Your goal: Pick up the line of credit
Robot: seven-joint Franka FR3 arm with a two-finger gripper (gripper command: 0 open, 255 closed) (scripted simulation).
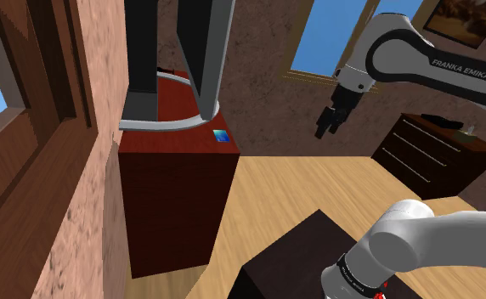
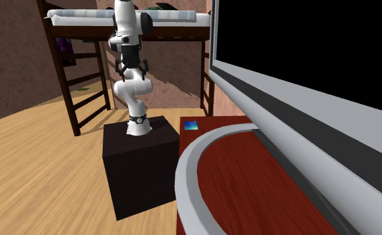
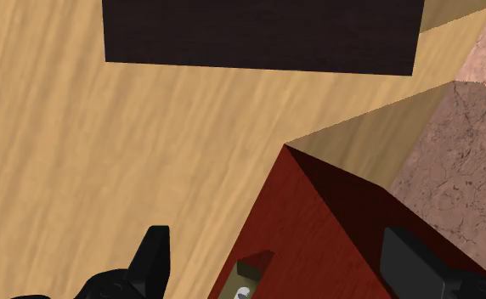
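— Where is the card?
— The small blue card (image 1: 222, 136) lies flat just left of the shoulder frame's centre, on the right corner of the red counter (image 1: 178, 195), beside the monitor's curved grey base (image 1: 182, 123).
— And the pincer?
— The pincer (image 1: 326, 126) hangs right of centre with its fingers spread, empty and well apart from the card.

The dark red wooden worktop (image 1: 169, 142) carries a big screen (image 1: 182, 42) on a grey curved foot (image 1: 178, 124). A small blue card (image 1: 223, 136) lies flat at the corner on the shoulder view's right, just beside the foot. The worktop stands on a light wooden floor (image 1: 275, 195).
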